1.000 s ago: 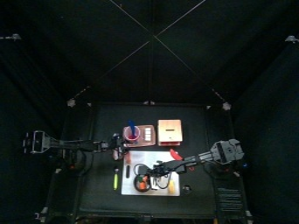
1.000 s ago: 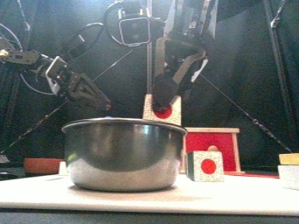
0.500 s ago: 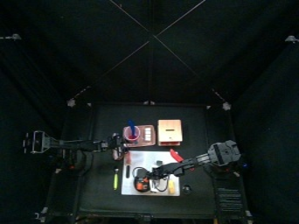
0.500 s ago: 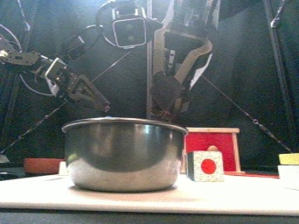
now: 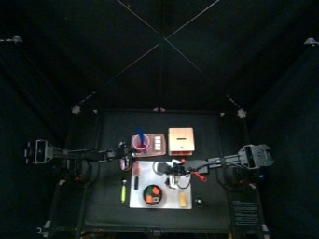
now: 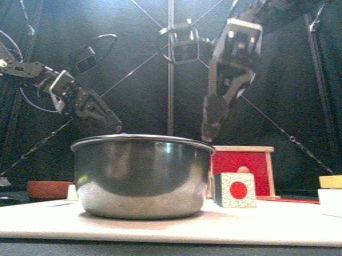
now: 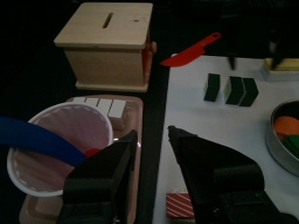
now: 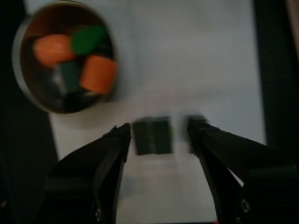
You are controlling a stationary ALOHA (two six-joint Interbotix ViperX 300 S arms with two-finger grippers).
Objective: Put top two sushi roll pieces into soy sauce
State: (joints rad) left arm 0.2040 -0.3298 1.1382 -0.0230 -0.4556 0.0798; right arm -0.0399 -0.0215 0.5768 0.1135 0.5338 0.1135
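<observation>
A black table (image 5: 106,201) is seen from above, with a white mat (image 5: 166,198) laid flat on its front half. On the mat a metal pot (image 6: 142,175) is set, with three dark sushi roll pieces (image 7: 228,88) lying side by side. Behind the mat, a wooden box (image 5: 184,139) and a pink tray (image 7: 132,149) are placed directly on the table.
</observation>
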